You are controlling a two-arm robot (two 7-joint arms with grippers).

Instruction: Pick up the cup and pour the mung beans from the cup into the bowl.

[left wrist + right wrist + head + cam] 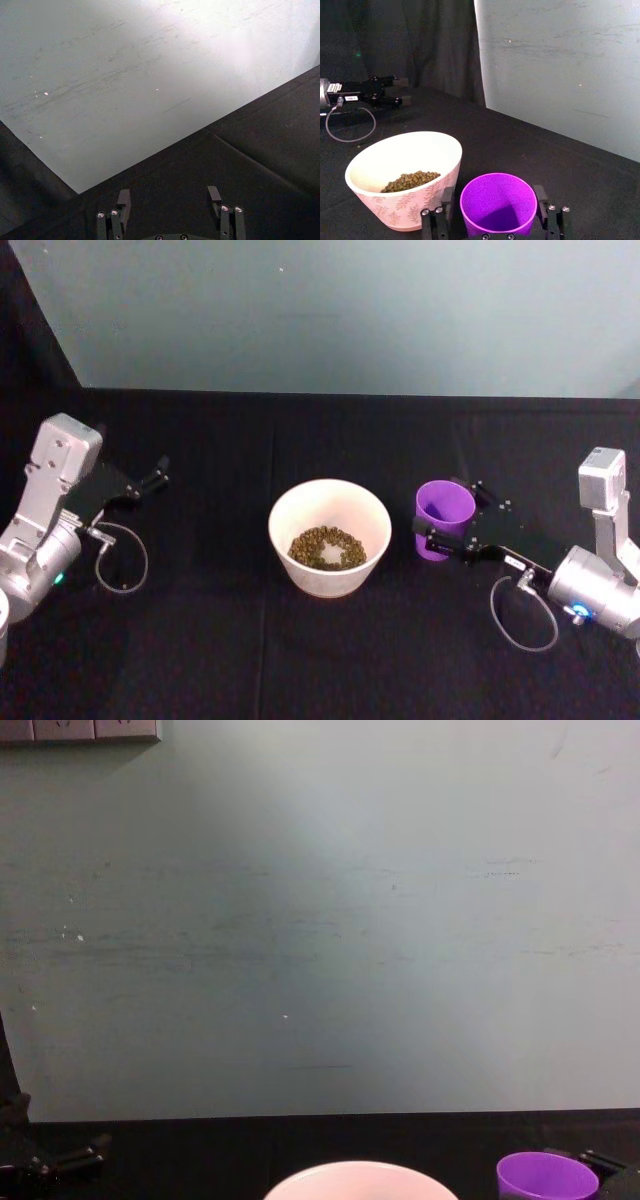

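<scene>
— Where's the cup [444, 516]?
— Upright on the bench [220, 640], between the right claw's [447, 523] fingers, which flank it; grip unclear. The bowl [329, 536] holding beans stands just beside it.
— The left claw [160, 472]?
— Parked apart, fingers spread, empty.

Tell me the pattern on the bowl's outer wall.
Pale pinkish leaf or fern prints on the bowl; clearest in the right wrist view.

No text, brand, number or sign could be read anywhere in the scene. A small white label [335, 88] on the far left arm carried dark print, but the characters were too small to make out.
</scene>
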